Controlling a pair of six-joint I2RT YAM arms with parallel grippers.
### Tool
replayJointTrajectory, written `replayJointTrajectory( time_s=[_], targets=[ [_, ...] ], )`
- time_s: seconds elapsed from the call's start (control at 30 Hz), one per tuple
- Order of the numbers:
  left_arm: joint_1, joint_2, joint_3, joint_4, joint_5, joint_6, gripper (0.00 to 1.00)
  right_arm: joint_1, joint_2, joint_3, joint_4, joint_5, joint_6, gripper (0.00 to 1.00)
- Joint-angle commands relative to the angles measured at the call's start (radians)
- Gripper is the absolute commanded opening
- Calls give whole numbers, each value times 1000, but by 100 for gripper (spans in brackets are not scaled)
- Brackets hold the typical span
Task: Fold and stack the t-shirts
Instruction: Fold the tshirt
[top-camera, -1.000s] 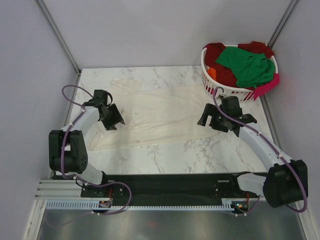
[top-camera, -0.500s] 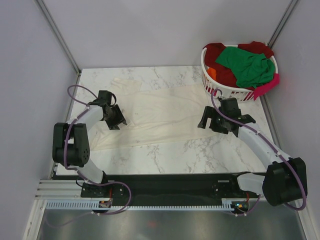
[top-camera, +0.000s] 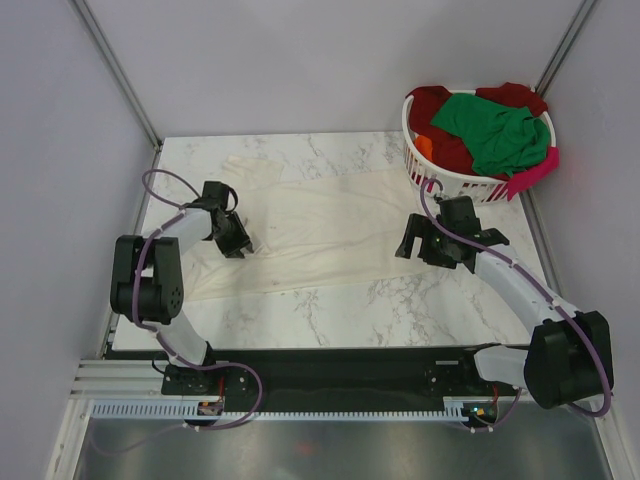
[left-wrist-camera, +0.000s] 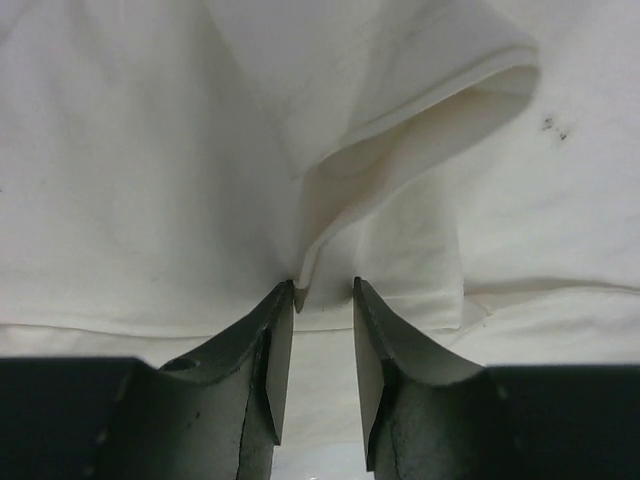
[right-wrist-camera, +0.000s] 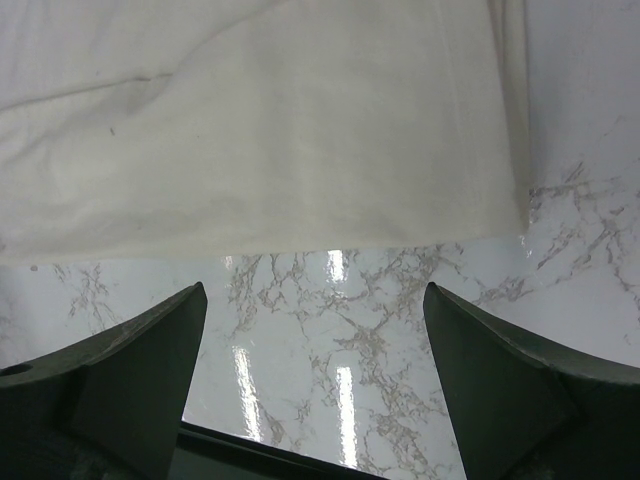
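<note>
1 cream t-shirt (top-camera: 320, 225), 1 green t-shirt (top-camera: 495, 130), 1 white basket (top-camera: 440, 178), 1 marble table (top-camera: 400, 300), 2 pincers: left pincer (left-wrist-camera: 322, 298), right pincer (right-wrist-camera: 315, 288)

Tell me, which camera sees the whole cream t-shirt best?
The top external view: almost all of the cream t-shirt shows, spread on the marble table. The left wrist view shows only a raised fold up close; the right wrist view shows only one edge and a corner.
</note>
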Motion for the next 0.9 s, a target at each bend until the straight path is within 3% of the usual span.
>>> replayJointTrajectory(
  time_s=[0.0,0.2,0.33,0.73,0.77,0.8,0.87],
  targets=[
    [-5,20,53,39,-25,-18,37,5,8,-9,12,18,-18,98],
    [-10,20,82,37,-31,-18,14,3,13,-3,10,18,-22,98],
    [-24,3,108,31,-55,-15,6,3,20,-3,12,19,-25,98],
    [-103,163,315,23,-41,-41,3,3,36,-7,18,25,-37,98],
    [-111,180,360,20,-37,-62,4,5,37,-7,16,24,-38,98],
    [-117,197,384,17,-22,-86,35,5,40,-7,16,24,-38,98],
    [-132,240,459,-4,-2,-87,53,5,43,-7,18,22,-43,98]
  ],
)
